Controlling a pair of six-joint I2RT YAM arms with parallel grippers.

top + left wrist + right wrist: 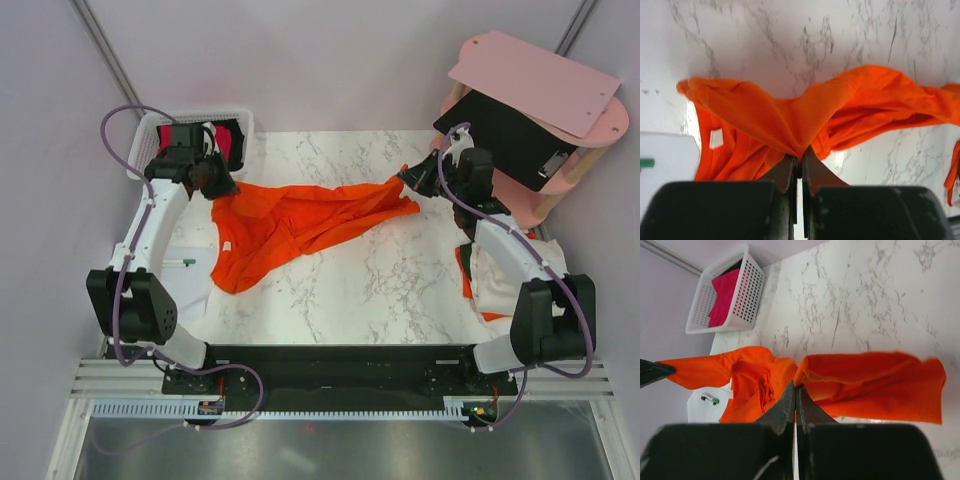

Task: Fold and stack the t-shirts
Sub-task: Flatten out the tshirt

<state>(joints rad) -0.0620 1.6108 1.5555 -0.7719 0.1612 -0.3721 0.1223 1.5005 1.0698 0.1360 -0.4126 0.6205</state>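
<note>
The orange t-shirt [300,225] is strung between the two hands, held at both ends. The left gripper [212,182] is clamped on a bunch of its cloth: in the left wrist view the jaws are pressed together and a ridge of orange rises straight out of the tips. The right gripper [412,181] is clenched on the opposite end, with a thin edge of fabric caught between its closed tips and the rest fanning out on either side of them.

The shirt's long axis lies on the line joining the two hands, running from the left gripper straight across to the right one. Neither arm is nearer, since each already has an end. The middle sags down towards the marble table [400,290].

The cloth is not shared evenly. The heavier part, with the white neck label [228,245], drops from the left gripper back towards that arm's base and lies crumpled on the table. So the neck seems to point to the near side of the left hand, across the stretched axis rather than along it. I cannot tell which corners or hems are pinched.

Just beyond the left gripper stands a white basket [150,125] holding a crimson t-shirt [725,292].

Spreading the shirt flat will likely depend on drawing the hands apart along this axis.
</note>
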